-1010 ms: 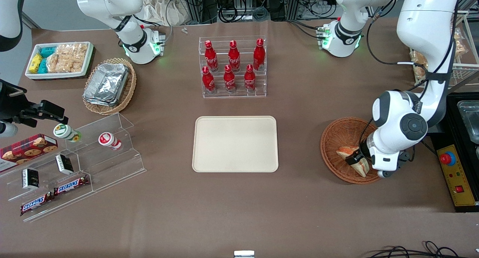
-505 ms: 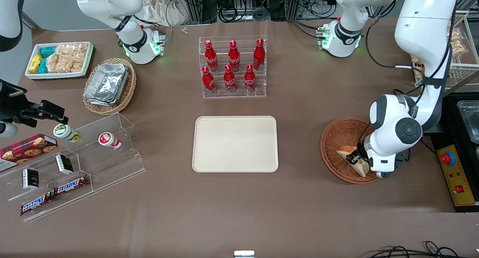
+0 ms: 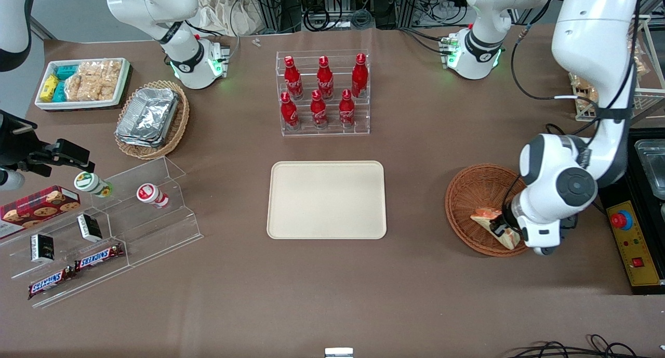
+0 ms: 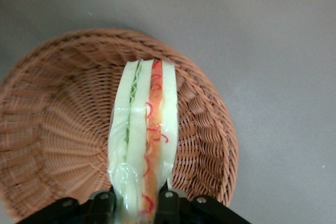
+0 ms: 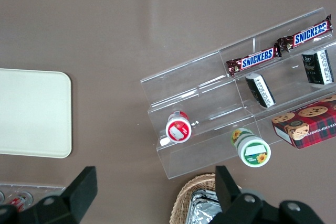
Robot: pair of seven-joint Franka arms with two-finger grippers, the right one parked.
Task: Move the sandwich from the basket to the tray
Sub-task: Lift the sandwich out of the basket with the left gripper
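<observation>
From the front I can barely see my hand [image 3: 500, 227]: the white wrist housing covers most of it, and only a dark bit of it shows against the sandwich [image 3: 493, 224]. The wrist view settles it: the two black fingers [image 4: 167, 201] are pinching the wedge at its wide end, one on each outer bread face, though their tips are cut off at the edge of that view. The clear wrap is glossy and crinkled near the grip, and I can make out pale bread, a green layer and an orange-red layer running lengthwise to the point.

The sandwich sits over the basket [image 3: 467, 191], at the part of it nearer the front camera, with its point reaching toward the woven rim [image 4: 210, 103]; whether it touches the weave I cannot tell. The basket is round, shallow, orange-brown wicker with ribbed coils.

The tray [image 3: 327, 199] is flat, cream, round-cornered with a low rim, well apart from the basket toward the parked arm's end, with bare brown tabletop [image 3: 415, 202] between them
</observation>
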